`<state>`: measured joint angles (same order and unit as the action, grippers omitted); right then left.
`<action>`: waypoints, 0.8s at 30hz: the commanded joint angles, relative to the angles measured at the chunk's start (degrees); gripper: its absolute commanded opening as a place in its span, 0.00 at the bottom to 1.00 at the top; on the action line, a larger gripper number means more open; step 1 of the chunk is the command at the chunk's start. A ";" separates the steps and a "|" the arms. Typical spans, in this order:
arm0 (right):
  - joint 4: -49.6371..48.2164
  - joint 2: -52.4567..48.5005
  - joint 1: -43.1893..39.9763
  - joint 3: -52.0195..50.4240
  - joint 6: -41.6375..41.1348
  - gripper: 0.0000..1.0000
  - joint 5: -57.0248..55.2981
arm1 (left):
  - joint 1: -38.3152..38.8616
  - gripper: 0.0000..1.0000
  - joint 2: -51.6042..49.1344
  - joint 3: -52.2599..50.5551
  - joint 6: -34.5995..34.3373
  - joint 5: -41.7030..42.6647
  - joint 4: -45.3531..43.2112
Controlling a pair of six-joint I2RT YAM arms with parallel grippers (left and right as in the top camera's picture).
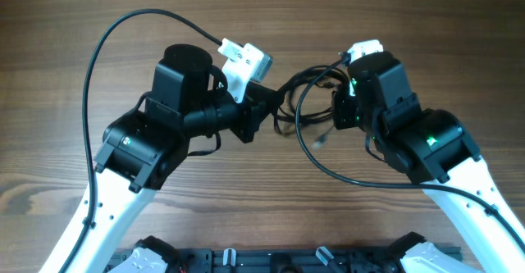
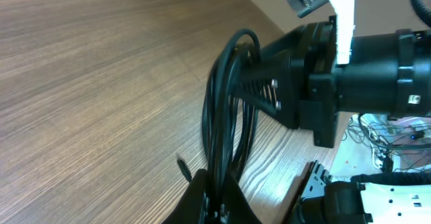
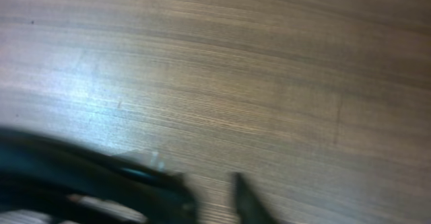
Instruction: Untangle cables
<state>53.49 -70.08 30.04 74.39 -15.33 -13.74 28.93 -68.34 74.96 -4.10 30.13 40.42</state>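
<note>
Cables [image 1: 287, 121] sit bunched at centre of the overhead frame. My left gripper [image 2: 214, 204] is clenched on the loops; right gripper [image 3: 219, 200] is nearly shut beside them. I'd draw them apart slowly, watching for snags.

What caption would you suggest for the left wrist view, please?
Left gripper shut on looped black cables, wooden table behind, right arm close beside them.
</note>
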 commanded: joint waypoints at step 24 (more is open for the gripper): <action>-10.56 -0.31 -0.76 0.13 9.68 0.04 20.31 | -0.35 0.66 5.01 0.52 0.68 0.48 3.56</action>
<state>42.17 -70.19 29.61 74.17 -1.26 13.39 28.75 -63.48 74.96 -3.84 30.52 43.81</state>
